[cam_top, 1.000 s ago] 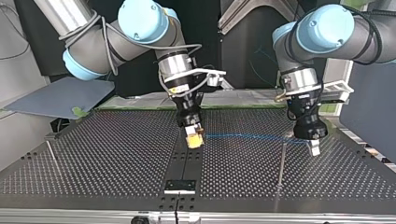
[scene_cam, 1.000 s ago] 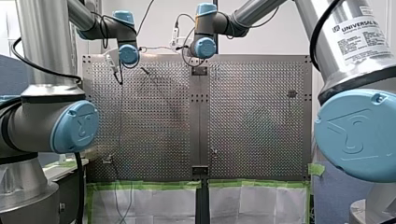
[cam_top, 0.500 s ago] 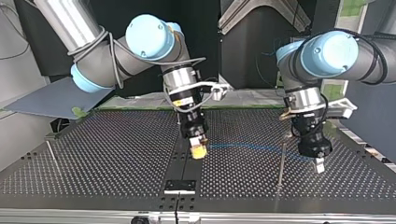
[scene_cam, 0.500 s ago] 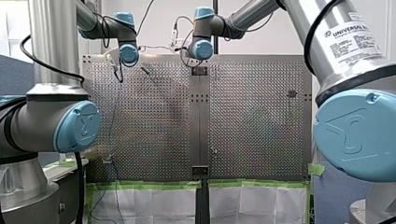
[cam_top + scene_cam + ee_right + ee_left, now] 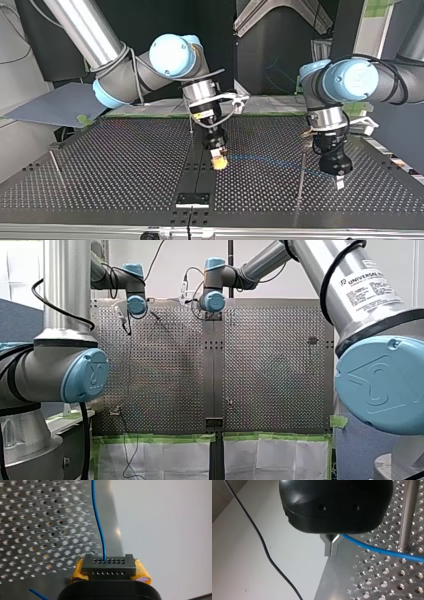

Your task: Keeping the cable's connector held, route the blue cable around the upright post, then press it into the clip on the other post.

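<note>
In the top view my right gripper (image 5: 218, 161), with yellow pads, is shut on the cable's black connector (image 5: 108, 565) just above the table's centre strip. The blue cable (image 5: 265, 161) runs from it toward that view's right, past the lower part of the upright post (image 5: 301, 167), to my left gripper (image 5: 339, 182). The left gripper's metal fingers (image 5: 331, 547) are shut on the blue cable (image 5: 382, 551), with the post (image 5: 408, 515) close beside them. The other post, with the clip (image 5: 54, 147) on it, stands far off at the top view's left.
The perforated table (image 5: 125, 170) has a plain centre strip with a small black bracket (image 5: 192, 199) near its front edge. A thin pin (image 5: 191, 127) stands behind my right gripper. A black wire (image 5: 259, 540) hangs beside the table's edge. Green tape (image 5: 160, 438) lines the table's near edge in the front view.
In the top view both grippers have come nearer the camera and lower. The right one also shifted to that view's right with the connector. The cable now slants down toward the left gripper beyond the post.
</note>
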